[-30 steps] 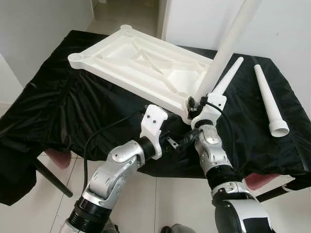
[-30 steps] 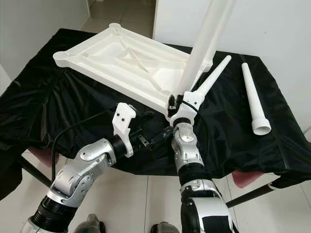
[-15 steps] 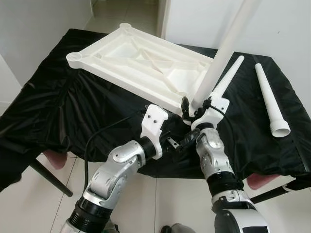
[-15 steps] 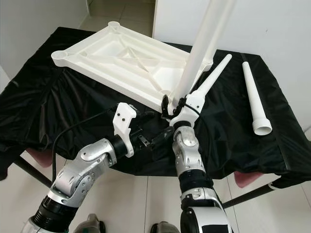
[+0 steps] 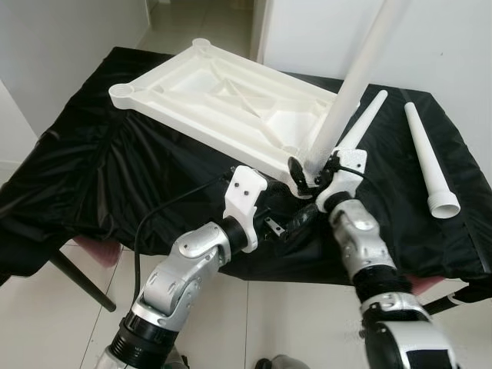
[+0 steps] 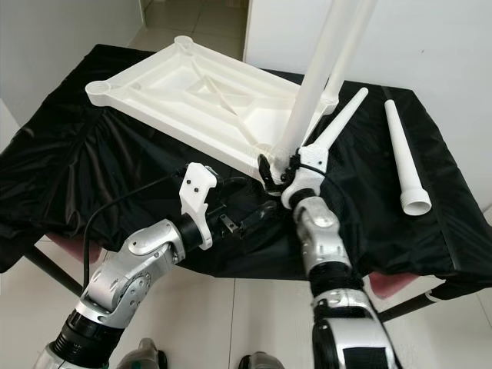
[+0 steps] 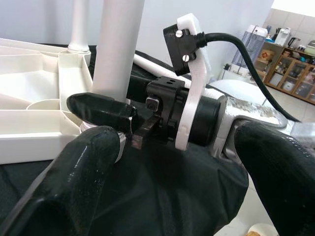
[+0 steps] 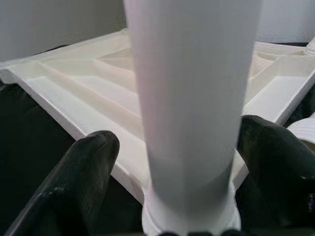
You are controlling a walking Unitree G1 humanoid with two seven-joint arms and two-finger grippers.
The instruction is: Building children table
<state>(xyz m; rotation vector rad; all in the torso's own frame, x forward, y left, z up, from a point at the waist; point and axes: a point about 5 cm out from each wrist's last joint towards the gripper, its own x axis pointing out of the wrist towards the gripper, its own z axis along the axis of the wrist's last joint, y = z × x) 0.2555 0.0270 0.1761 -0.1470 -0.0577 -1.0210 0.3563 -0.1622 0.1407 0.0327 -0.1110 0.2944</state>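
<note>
Head view first: white tabletop (image 5: 223, 104) lies upside down on the black cloth (image 5: 100, 169), one white leg (image 5: 350, 84) standing upright in its near corner socket, right gripper (image 5: 305, 171) at the leg's base. Two loose legs (image 5: 430, 157) rest on the cloth further right. Left gripper (image 6: 244, 221) sits just below the table's edge. Left wrist view: its fingers (image 7: 88, 162) spread wide. Right wrist view: fingers (image 8: 83, 172) flank the leg, small gaps either side. No readable writing.

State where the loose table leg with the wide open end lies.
The loose leg lies on the black cloth at the robot's far right, beside another loose leg.
</note>
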